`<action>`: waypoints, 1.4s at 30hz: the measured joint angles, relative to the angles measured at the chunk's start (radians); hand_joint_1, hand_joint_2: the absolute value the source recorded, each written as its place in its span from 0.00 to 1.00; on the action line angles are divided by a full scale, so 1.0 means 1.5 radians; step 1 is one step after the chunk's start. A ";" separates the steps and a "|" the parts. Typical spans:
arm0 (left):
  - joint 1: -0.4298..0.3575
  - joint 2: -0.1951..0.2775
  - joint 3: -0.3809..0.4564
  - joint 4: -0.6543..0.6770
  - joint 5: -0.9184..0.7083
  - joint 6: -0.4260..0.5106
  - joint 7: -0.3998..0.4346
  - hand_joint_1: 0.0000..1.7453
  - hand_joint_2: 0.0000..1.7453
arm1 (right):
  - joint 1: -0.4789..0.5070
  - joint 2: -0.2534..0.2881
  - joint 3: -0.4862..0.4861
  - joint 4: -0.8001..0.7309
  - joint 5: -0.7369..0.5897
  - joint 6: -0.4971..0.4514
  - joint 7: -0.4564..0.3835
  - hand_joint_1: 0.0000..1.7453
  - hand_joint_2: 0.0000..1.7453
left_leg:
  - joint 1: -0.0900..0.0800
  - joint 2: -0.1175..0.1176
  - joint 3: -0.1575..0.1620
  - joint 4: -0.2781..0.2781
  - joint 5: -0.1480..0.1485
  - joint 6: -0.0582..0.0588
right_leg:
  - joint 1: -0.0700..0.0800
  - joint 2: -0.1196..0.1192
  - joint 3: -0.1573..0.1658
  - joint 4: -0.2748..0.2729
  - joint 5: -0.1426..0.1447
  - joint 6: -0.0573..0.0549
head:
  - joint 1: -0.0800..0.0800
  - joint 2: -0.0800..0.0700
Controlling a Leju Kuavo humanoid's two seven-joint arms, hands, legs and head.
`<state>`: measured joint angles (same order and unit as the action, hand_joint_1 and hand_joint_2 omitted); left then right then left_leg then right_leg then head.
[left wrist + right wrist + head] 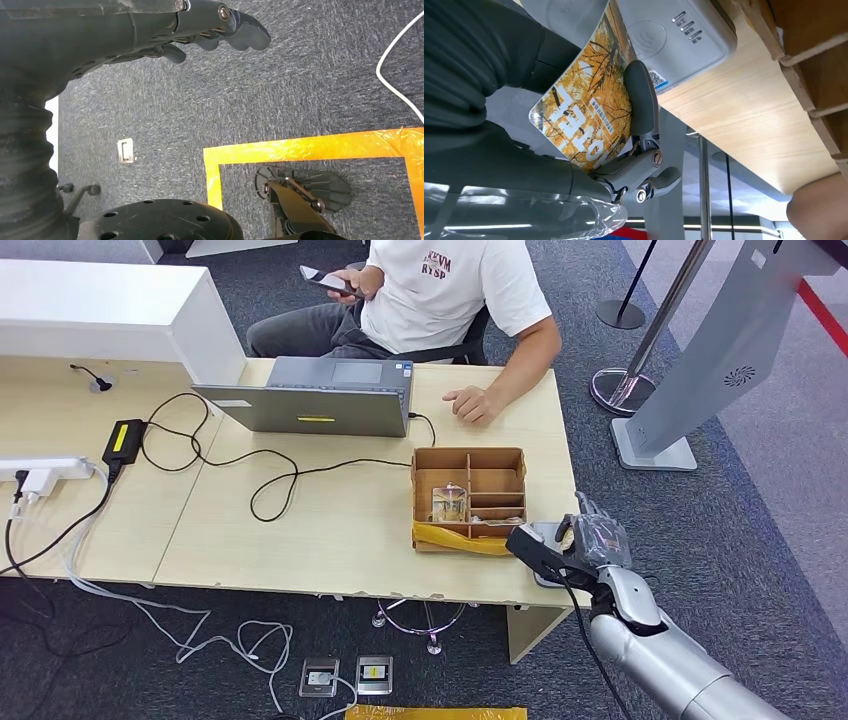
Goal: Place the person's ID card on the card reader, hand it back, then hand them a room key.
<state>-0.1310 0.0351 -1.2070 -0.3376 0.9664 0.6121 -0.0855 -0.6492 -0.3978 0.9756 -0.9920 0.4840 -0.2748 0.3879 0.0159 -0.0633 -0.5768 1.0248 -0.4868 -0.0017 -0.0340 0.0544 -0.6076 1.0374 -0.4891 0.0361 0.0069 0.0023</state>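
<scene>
Item: rectangular plastic ID card printed with yellow autumn foliage and white lettering (584, 107). It was held by the right hand (590, 540), the thick grey thumb pressed across its printed face and the fingers behind it. Location: at the near right corner of the pale wooden tabletop (330, 530), over or just against the white rounded card reader (674, 40); whether the card actually touched the reader could not be told.

Orientation: the long axis ran from the hand's palm toward the reader. The free short end pointed at the reader's contactless symbol, and the printed face was turned toward the wrist camera.

Step in hand, as judged: presenting the card to the reader, the first step. The next move would call for laying the card flat on the reader's top and then carrying it to the seated person in a white T-shirt (440, 285).

Left hand (220, 27): hanging above the grey carpet floor (300, 90), fingers loosely curled and apart, holding nothing.

Nearby: brown cardboard divided tray (468, 498), just beside the reader.
</scene>
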 joint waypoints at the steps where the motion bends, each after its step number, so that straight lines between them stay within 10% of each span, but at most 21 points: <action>1: 0.000 0.000 0.000 0.000 0.000 0.000 0.000 0.00 1.00 | 0.001 0.001 0.000 0.002 -0.001 0.000 -0.001 1.00 1.00 | 0.000 0.000 0.000 0.000 0.000 0.000 | 0.000 0.000 0.000 0.000 0.000 0.000 | 0.000 0.000; 27: 0.000 -0.001 0.000 0.000 -0.001 -0.001 0.000 0.00 1.00 | 0.003 0.030 -0.008 0.053 -0.007 -0.015 -0.021 1.00 1.00 | 0.000 0.001 0.002 0.000 0.000 0.000 | 0.000 0.001 0.001 0.000 0.000 0.000 | 0.000 0.000; 31: 0.000 -0.001 0.000 0.000 -0.003 -0.001 0.000 0.00 0.00 | 0.002 0.030 -0.017 0.053 -0.004 -0.020 -0.018 1.00 1.00 | 0.000 0.002 0.002 0.000 0.000 0.000 | 0.000 0.002 0.001 0.000 0.000 0.000 | 0.000 0.000; 42: 0.005 0.000 -0.002 0.000 -0.020 0.001 0.000 0.00 0.00 | -0.061 0.007 -0.054 0.034 0.012 -0.027 0.028 1.00 1.00 | 0.000 0.003 0.002 0.000 0.000 0.000 | 0.000 0.003 0.001 0.000 0.001 0.000 | 0.000 0.000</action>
<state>-0.1238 0.0358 -1.2104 -0.3372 0.9363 0.6143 -0.0855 -0.7412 -0.3878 0.8951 -0.9405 0.5026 -0.3156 0.4305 0.0153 -0.0586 -0.5737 1.0249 -0.4867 -0.0018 -0.0344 0.0592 -0.6065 1.0374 -0.4870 0.0357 0.0069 0.0023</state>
